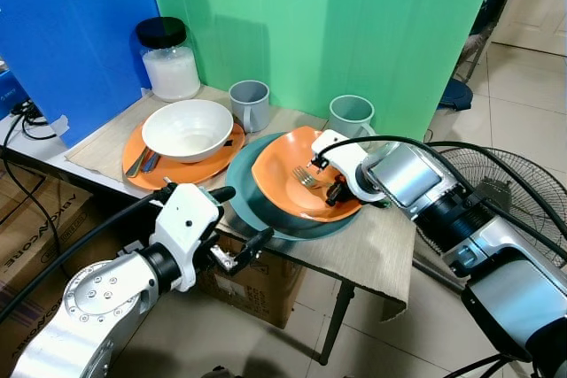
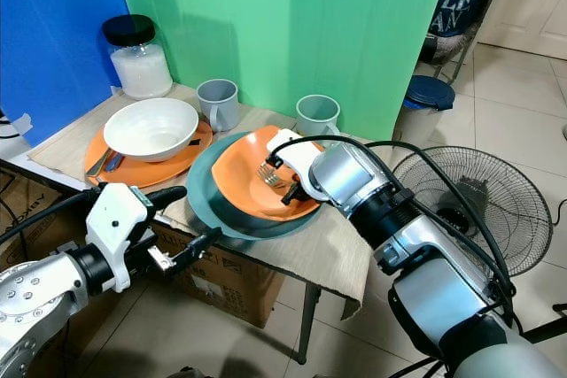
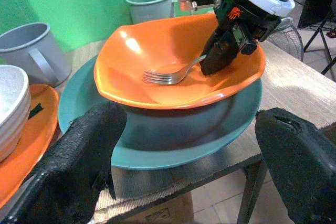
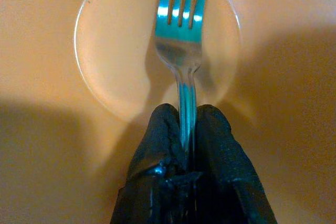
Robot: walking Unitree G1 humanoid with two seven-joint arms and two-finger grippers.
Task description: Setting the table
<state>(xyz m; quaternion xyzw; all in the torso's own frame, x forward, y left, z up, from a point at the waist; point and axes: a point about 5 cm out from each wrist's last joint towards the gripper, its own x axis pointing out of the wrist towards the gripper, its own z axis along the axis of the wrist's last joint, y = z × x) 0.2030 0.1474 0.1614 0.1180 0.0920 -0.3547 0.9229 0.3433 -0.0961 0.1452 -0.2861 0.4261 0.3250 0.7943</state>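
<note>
Right gripper (image 1: 335, 190) reaches in over the orange bowl (image 1: 279, 174), jaws closed tight on the handle of the fork (image 3: 170, 73); right wrist view shows the handle pinched between the two black fingers (image 4: 157, 145), tines pointing away over the bowl's flat bottom. Fork tines sit low in the bowl's middle, handle rising toward the gripper at the bowl's right side. Orange bowl rests on a teal plate (image 1: 244, 192), which lies on the surface (image 1: 372, 250) near its front edge, on a beige mat. Left gripper (image 1: 237, 229) hovers just off the front edge of the surface, below and in front of the teal plate, jaws open wide and holding nothing; left wrist view shows its two fingers (image 3: 79, 156) spread on either side of the plate stack. To the left, a white bowl (image 1: 188, 128) sits on an orange plate (image 1: 173, 172), with cutlery (image 1: 146, 162) lying on that plate's left rim, partly under the bowl. Two grey mugs behind: one (image 1: 251, 104) just beside the white bowl, the other (image 1: 352, 116) behind the orange bowl. Glass jar (image 1: 170, 64) with black lid and white contents at the back left, against blue (image 1: 80, 33) and green (image 1: 354, 24) boards. A floor fan (image 2: 483, 205) stands to the right of the surface.
</note>
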